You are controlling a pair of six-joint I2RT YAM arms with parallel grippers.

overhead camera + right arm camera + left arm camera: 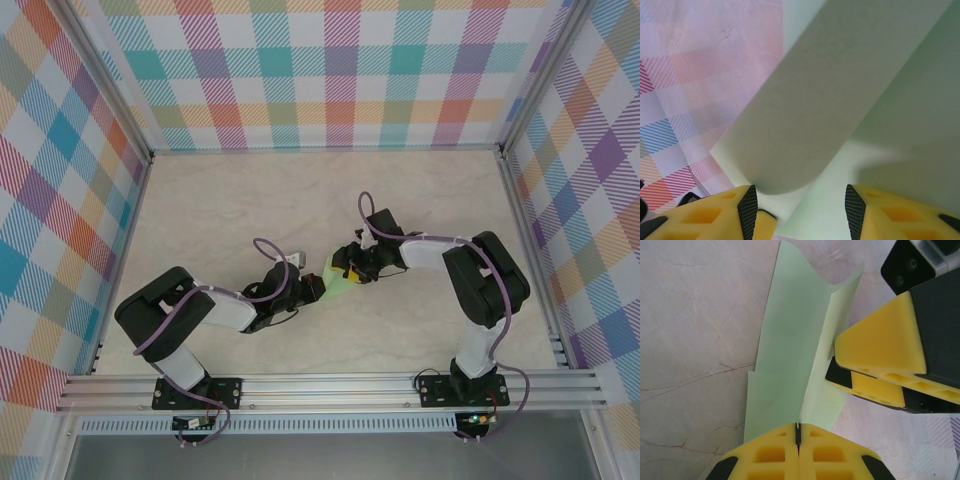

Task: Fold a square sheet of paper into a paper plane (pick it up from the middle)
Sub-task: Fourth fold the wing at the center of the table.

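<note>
wrist close-up, left jaws pinching paper (790,355), overhead half-hidden

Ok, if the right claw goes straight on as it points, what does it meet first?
The paper: its curled flap lies just ahead, between the open fingers of the right claw. Depth unclear, but it looks close.

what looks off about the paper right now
The thin pale green paper sheet isn't flat: the left claw pinches one edge, the opposite edge ripples, and a flap bows into a curl inside the open right claw.
</note>
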